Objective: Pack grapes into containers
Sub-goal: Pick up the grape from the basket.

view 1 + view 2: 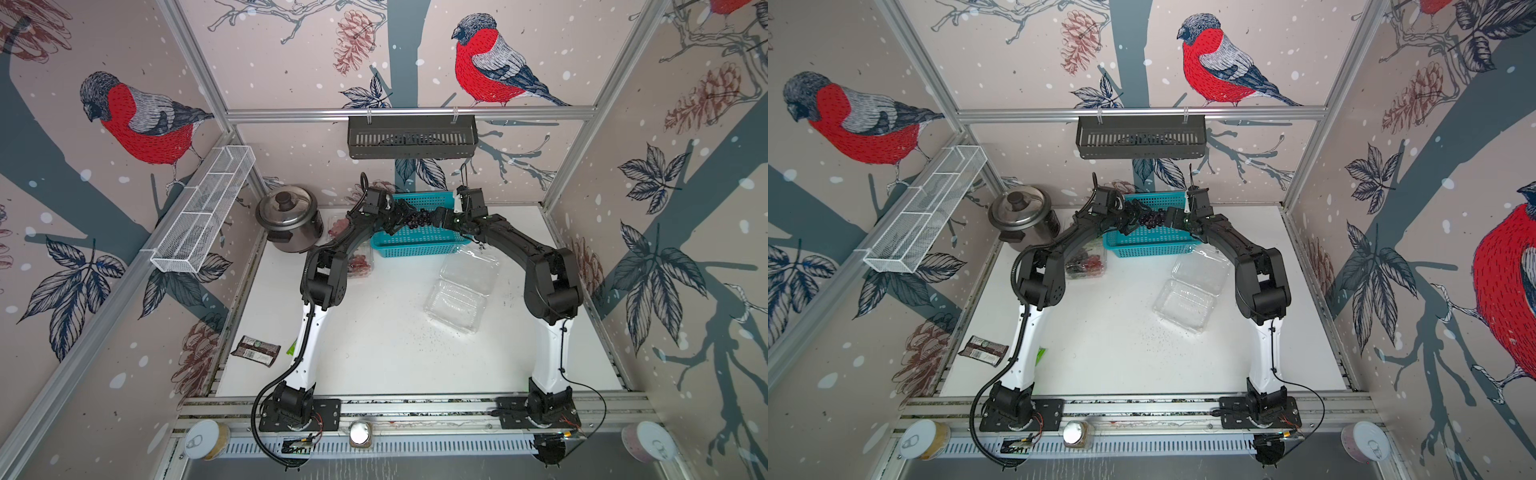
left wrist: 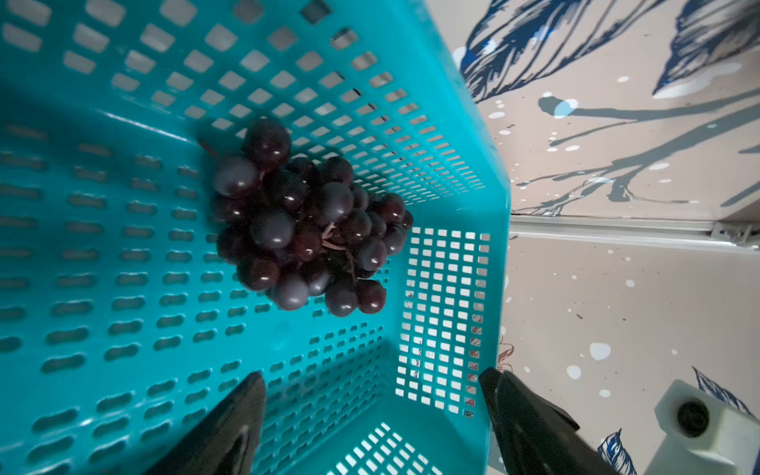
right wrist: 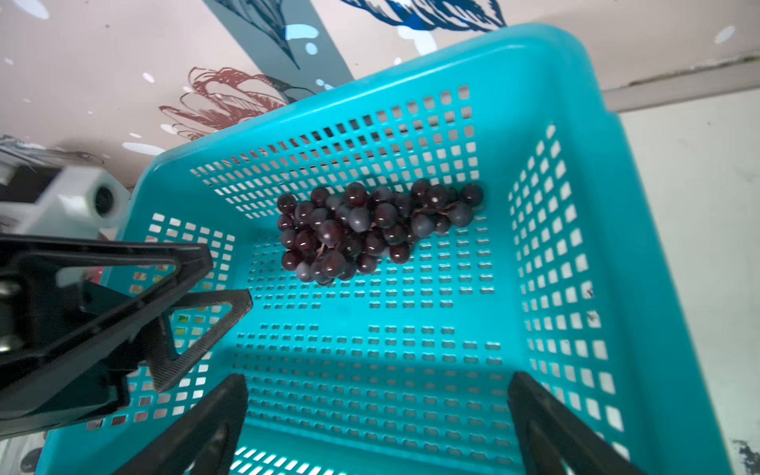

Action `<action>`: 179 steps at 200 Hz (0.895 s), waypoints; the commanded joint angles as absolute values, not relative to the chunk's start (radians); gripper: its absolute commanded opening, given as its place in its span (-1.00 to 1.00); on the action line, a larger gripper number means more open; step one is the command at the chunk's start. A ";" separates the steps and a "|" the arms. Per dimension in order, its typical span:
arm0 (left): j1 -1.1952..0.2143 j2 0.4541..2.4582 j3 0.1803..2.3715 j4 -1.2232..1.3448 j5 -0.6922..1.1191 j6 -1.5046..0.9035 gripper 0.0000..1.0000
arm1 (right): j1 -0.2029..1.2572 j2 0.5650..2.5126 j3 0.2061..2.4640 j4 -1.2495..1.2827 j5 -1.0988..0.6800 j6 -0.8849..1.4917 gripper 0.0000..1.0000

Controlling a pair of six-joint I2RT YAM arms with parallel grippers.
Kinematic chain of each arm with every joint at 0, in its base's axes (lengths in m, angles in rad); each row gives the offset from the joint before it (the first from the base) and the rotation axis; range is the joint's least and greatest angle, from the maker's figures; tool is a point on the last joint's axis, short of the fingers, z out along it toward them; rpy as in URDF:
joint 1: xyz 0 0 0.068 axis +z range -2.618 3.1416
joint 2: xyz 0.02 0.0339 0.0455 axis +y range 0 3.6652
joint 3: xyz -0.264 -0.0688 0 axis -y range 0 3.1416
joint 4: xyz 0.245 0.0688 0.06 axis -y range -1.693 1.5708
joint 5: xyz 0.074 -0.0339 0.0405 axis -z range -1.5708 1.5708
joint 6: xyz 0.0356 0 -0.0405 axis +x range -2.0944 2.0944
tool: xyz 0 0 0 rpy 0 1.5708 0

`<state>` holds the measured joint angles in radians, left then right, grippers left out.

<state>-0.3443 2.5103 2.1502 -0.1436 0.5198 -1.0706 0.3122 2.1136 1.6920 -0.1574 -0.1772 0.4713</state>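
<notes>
The left gripper point(image 2: 374, 411) and right gripper point(image 3: 380, 413) hang wide open, holding nothing, over the teal basket point(image 1: 415, 248) at twelve o'clock; dark grapes point(image 2: 304, 222) lie inside. An open clear container point(image 1: 457, 299) sits toward three o'clock.

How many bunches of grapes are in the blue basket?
1. The dark purple bunch lies on the floor of the teal basket, beside one wall. A little of the floor is hidden.
</notes>
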 commanded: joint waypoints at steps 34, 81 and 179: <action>-0.351 2.596 2.207 -0.047 0.503 -1.205 0.74 | 0.285 2.119 1.675 -0.088 -0.218 0.508 1.00; -0.355 2.670 2.257 -0.034 0.483 -1.255 0.66 | 0.286 2.148 1.688 -0.052 -0.250 0.502 1.00; -0.353 2.700 2.250 0.013 0.483 -1.290 0.64 | 0.316 2.384 1.938 -0.039 -0.319 0.380 1.00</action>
<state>-0.3569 2.6797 2.2520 -0.0158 0.4706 -1.2522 0.3138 2.3451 1.8912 -0.0669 -0.2867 0.4145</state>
